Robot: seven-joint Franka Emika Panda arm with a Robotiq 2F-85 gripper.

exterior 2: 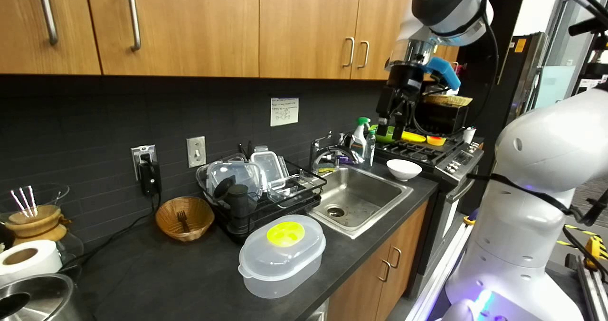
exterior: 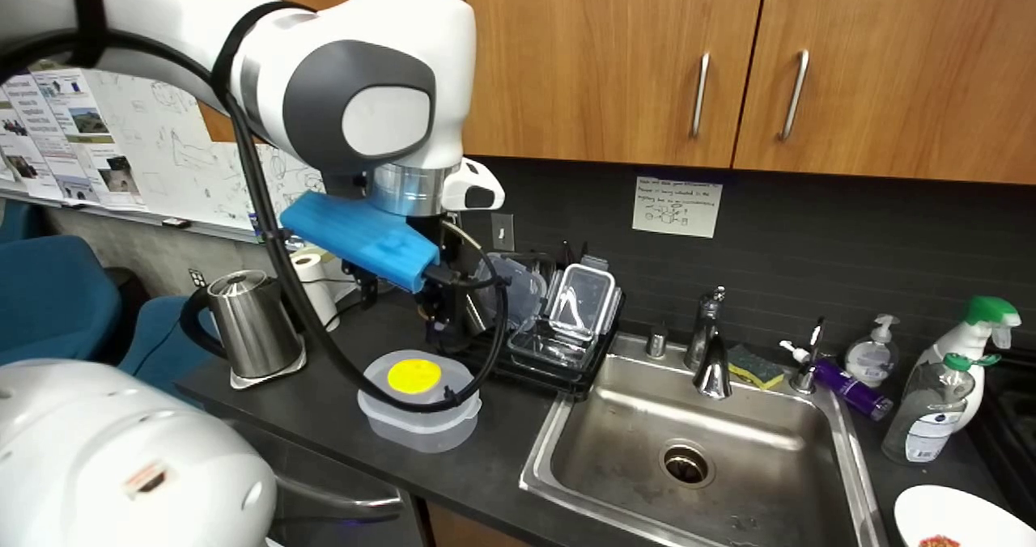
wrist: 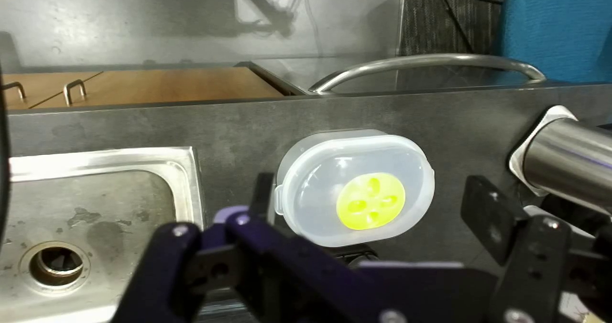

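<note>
Translucent oval plastic container [wrist: 351,163], round yellow inset [wrist: 370,201] in its lid, is upright on the dark grey tabletop [wrist: 229,122], lid on: centre of the wrist frame, lower middle in both exterior views. Black two-finger claw [wrist: 375,207] hangs above the tabletop, spread wide, nothing in its grip, not touching the container; in the wrist view its fingers show left and right of it.

Next out: black wire dish rack [exterior: 558,379] near the container, toward the dark tiled wall [exterior 2: 228,102], loaded with clear rectangular tubs [exterior: 581,296]. Rectangular stainless steel sink [wrist: 95,161] at left in the wrist view, right of the container in both exterior views; curved chrome faucet [exterior: 702,337] at its rear rim, green-and-yellow sponge [exterior: 757,367] next to that. Silver cylindrical kettle [exterior: 251,320] at left in an exterior view, right edge of the wrist view. Brown woven basket [exterior 2: 167,216] with a dark fork [exterior 2: 183,220] in it, left of the rack in an exterior view.

Further: green-nozzled white spray bottle [exterior: 955,346], green-capped clear bottle [exterior: 923,426] and purple bottle [exterior: 850,387] at right in an exterior view; white round bowl [exterior 2: 403,171] between sink and black-and-steel stove [exterior 2: 458,162]. Flat-front wooden cabinets [exterior 2: 175,26] across the top of both exterior views.
</note>
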